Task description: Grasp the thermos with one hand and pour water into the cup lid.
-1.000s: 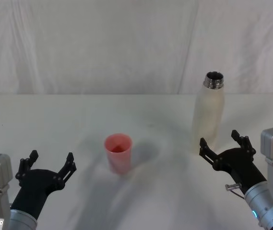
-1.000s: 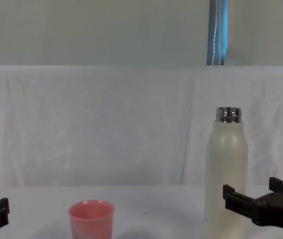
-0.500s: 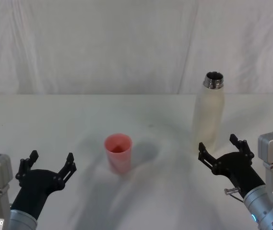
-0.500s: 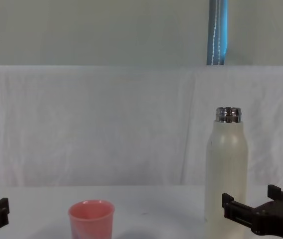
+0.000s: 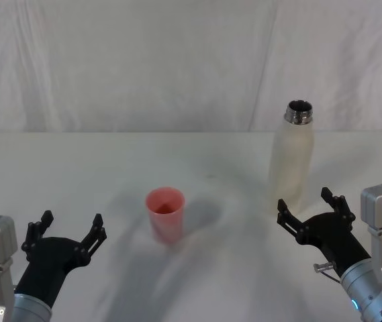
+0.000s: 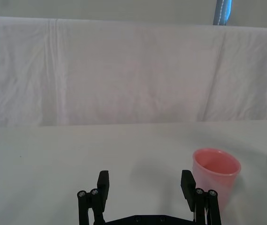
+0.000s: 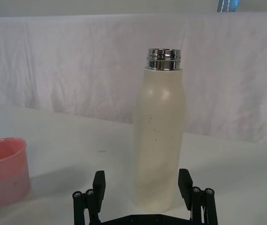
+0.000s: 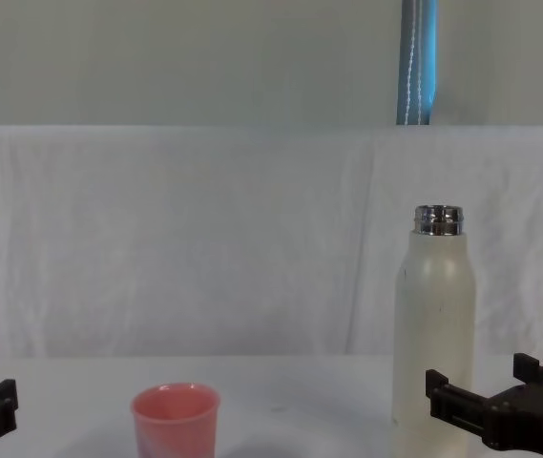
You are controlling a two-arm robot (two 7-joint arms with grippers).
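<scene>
My right tool (image 5: 309, 204) has sunk slightly and now sits just short of the thermos (image 5: 291, 157), jaws apart, nothing gripped; the cup (image 5: 165, 213) stands well to its left on the surface (image 5: 97, 161); my left tool (image 5: 70, 229) idles, jaws apart; grasp comes next.

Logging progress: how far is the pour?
Done: thermos stands uncapped, cup lid upright to its left. In hand: open right gripper sits just short of the thermos, not gripping. Left: grasp, lift, pour. Left gripper is idle, open, near the table edge.
</scene>
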